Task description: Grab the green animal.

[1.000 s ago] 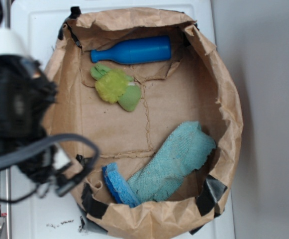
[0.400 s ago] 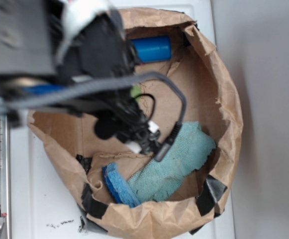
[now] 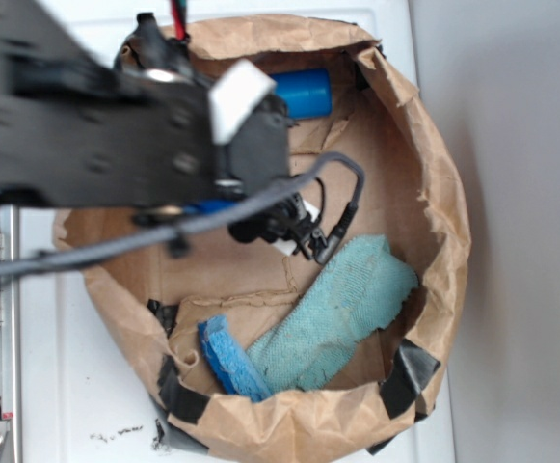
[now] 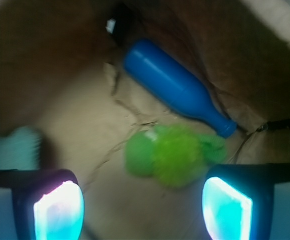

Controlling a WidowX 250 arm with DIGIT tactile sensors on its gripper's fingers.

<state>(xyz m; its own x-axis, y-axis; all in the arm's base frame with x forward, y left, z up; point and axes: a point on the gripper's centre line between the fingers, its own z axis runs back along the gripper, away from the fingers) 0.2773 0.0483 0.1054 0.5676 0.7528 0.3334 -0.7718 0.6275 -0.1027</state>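
Wrist view: end effector (image 4: 142,207) was wide open, holding nothing | green animal (image 4: 172,155) lay on the bag floor just below the blue bottle (image 4: 177,86) | arm had swung in from the side – grab looked close, not done.

Arm (image 3: 96,145): broad, flat matte-black links, blurred in the exterior view, filling the upper left of that picture.
Wrist block (image 3: 255,154): black, boxy housing with a white, roughly square patch (image 3: 241,89) on its top corner.
Cable (image 3: 164,236): thick grey cord running along the underside of the arm, looping to a black plug (image 3: 330,243) (thinner black wires bunch beside it).
Blue detail (image 3: 207,206): a small blue strip under the black housing.
Red wire (image 3: 177,16): thin, at the top edge.
Gripper (image 4: 142,205): two black fingers, each with a pad (image 4: 59,210) glowing cyan-white, pink at the rim (wrist view is blurred).
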